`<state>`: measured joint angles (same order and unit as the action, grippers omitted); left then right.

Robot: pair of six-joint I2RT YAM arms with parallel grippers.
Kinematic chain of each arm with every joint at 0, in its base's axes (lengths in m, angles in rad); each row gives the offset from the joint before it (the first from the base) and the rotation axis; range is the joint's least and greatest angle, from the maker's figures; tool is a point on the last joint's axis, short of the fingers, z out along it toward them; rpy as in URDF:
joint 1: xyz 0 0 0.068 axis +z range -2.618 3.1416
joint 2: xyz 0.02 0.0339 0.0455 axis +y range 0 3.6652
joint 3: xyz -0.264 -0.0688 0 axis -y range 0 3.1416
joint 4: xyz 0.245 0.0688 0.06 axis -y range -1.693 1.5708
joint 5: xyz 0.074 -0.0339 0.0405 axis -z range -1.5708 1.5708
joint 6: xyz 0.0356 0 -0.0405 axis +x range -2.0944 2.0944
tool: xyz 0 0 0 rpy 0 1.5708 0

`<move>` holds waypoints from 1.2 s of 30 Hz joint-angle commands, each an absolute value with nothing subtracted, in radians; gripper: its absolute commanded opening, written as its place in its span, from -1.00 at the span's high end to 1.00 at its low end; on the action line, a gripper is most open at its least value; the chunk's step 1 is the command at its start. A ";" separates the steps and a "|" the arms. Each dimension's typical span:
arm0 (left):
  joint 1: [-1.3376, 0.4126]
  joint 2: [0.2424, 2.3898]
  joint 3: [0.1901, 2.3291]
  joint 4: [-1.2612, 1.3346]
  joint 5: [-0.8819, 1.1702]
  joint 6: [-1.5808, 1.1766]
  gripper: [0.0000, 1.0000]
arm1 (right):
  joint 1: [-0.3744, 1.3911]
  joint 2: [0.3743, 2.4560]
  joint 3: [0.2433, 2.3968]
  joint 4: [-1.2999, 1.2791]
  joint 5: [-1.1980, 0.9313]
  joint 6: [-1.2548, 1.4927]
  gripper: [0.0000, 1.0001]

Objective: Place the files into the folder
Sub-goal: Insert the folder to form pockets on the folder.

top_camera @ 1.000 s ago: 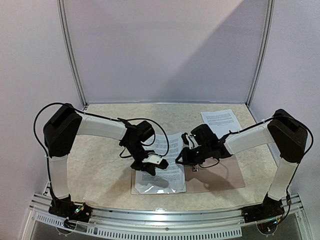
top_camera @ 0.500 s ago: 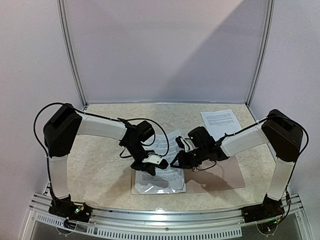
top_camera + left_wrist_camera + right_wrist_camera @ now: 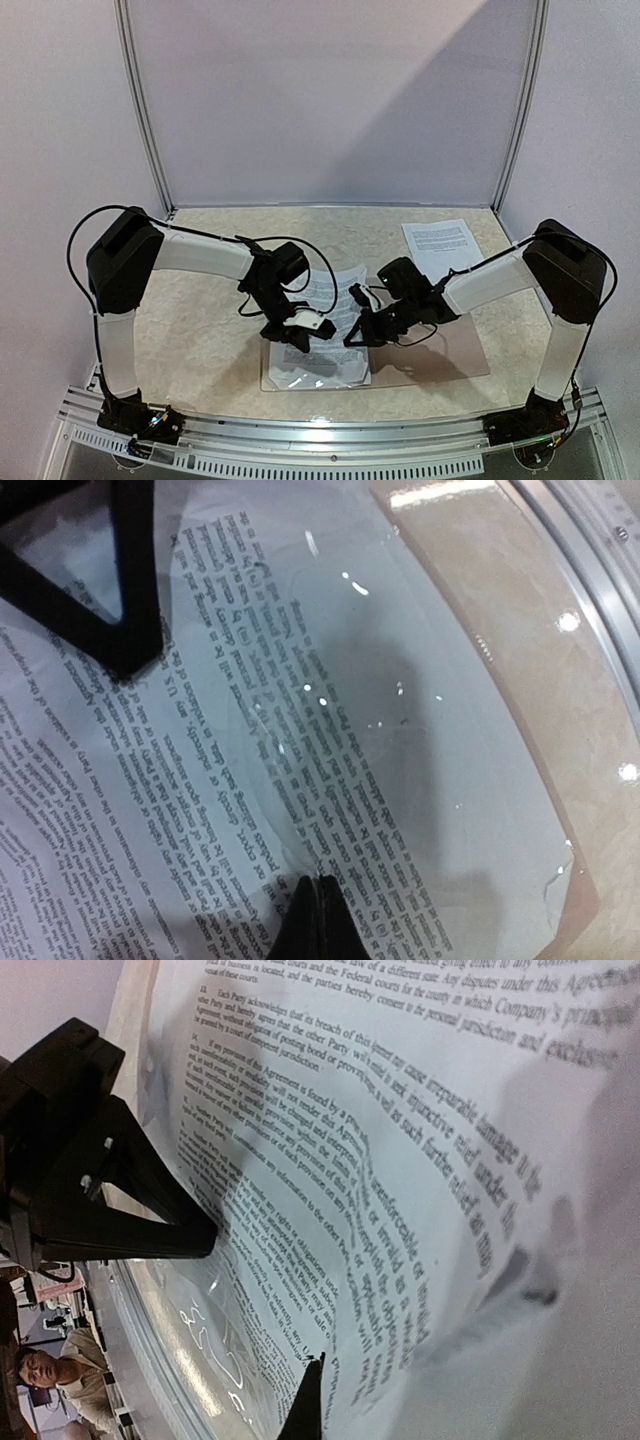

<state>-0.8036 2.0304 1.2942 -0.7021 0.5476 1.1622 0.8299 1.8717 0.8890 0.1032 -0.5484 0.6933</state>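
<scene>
The folder [image 3: 440,355] lies open at the tabletop's [image 3: 200,300] front edge, one sheet [image 3: 338,285] partly under its clear sleeve [image 3: 480,780], right gripper [image 3: 312,1385] clenched on that sheet, left gripper [image 3: 315,908] clenched at the sleeve, while another sheet [image 3: 440,238] waits near the far right corner.

One folder [image 3: 450,355]; one loose sheet [image 3: 438,238]; files [image 3: 340,288] stacked, count unclear.

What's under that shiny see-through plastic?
A printed sheet lies under the clear sleeve, its text showing through. The folder panel beneath is mostly covered; anything under the sheet cannot be seen.
</scene>
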 commanded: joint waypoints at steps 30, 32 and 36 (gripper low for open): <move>-0.836 1.990 1.295 -0.726 0.582 1.171 1.00 | 0.798 1.925 0.935 0.036 -0.664 0.412 0.81; -0.836 1.990 1.291 -0.724 0.580 1.170 1.00 | 0.798 1.924 0.924 0.032 -0.663 0.447 0.64; -0.835 1.987 1.279 -0.713 0.575 1.163 1.00 | 0.798 1.921 0.917 -0.013 -0.681 0.506 0.56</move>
<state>-0.8230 2.0193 1.2995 -0.7364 0.5793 1.1740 0.8017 1.9049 0.9352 0.0017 -0.6632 0.4316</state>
